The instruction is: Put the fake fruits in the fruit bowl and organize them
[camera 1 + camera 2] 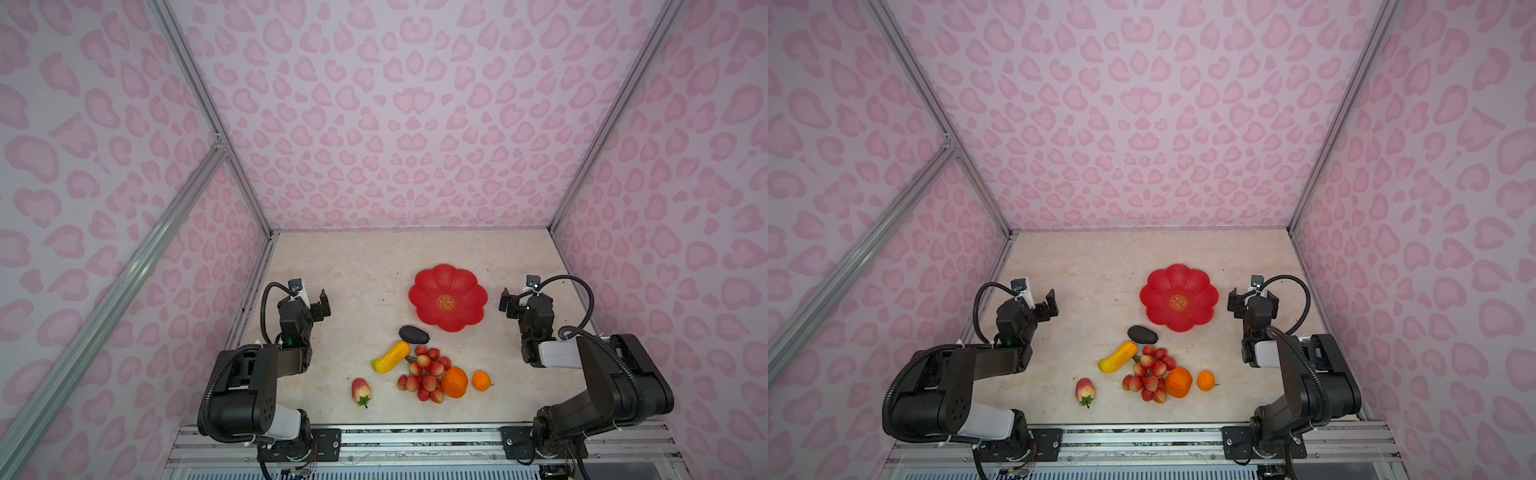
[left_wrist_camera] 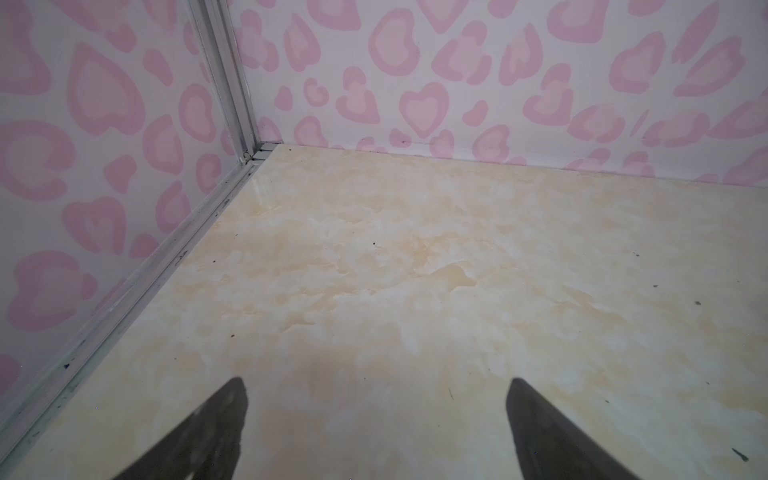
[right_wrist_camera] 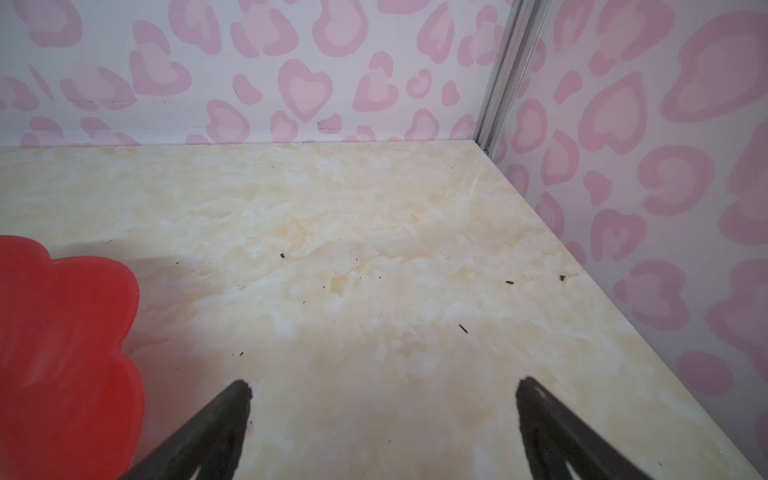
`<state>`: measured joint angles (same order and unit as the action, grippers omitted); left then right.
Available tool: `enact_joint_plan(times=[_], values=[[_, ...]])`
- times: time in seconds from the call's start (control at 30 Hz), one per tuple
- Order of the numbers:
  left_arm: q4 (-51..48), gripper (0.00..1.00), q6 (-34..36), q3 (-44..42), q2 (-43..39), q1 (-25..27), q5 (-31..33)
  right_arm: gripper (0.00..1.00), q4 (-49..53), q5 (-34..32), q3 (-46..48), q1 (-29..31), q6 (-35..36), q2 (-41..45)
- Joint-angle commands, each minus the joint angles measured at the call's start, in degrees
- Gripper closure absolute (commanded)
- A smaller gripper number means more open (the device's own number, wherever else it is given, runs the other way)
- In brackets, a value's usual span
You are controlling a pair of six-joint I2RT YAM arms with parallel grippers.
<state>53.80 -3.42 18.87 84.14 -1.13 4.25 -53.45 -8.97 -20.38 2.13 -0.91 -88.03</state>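
The red scalloped fruit bowl [image 1: 428, 286] [image 1: 1158, 286] stands empty at mid-table, and its rim [image 3: 62, 332] shows in the right wrist view. Nearer the front lie the fake fruits: a dark oval [image 1: 414, 334], a yellow elongated fruit [image 1: 390, 357], a red berry bunch [image 1: 426, 374], a larger orange [image 1: 454, 382], a small orange [image 1: 481, 380] and a strawberry [image 1: 360, 390]. My left gripper [image 1: 309, 299] [image 2: 376, 380] hovers open at the left, over bare table. My right gripper [image 1: 524, 297] [image 3: 383, 382] stands open just right of the bowl. Neither holds anything.
Pink heart-patterned walls with aluminium posts [image 1: 266, 224] close in the back and both sides. The marble-look tabletop [image 1: 353, 266] carries small dark specks. A metal rail [image 1: 415, 436] with both arm bases runs along the front edge.
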Motion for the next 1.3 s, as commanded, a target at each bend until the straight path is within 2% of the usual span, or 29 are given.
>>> enact_joint_plan(times=[0.0,1.0,1.03,1.07,1.17,1.27], values=[[1.0,0.02,0.17,0.47,0.15,-0.12,-0.67,0.01,-0.49,-0.53,0.06,-0.02,-0.32,-0.12],[1.41,0.0,0.08,0.1,-0.09,-0.44,-1.17,0.01,-2.17,0.33,0.85,0.13,0.53,0.5],[1.09,0.03,-0.1,0.21,-0.67,-0.42,-1.19,0.01,-3.21,-0.01,1.26,0.43,0.94,1.43],[-2.4,0.03,-0.12,1.37,-2.43,-0.41,-0.98,0.01,1.0,-1.81,0.11,0.99,0.97,3.46],[-23.09,0.03,-3.24,10.83,-9.66,-0.39,2.8,0.01,27.67,-6.75,-10.86,1.17,-5.3,10.76],[-34.36,0.04,-8.79,16.72,-13.57,-0.38,0.53,0.01,38.96,-3.24,-17.47,1.45,-12.64,14.69]])
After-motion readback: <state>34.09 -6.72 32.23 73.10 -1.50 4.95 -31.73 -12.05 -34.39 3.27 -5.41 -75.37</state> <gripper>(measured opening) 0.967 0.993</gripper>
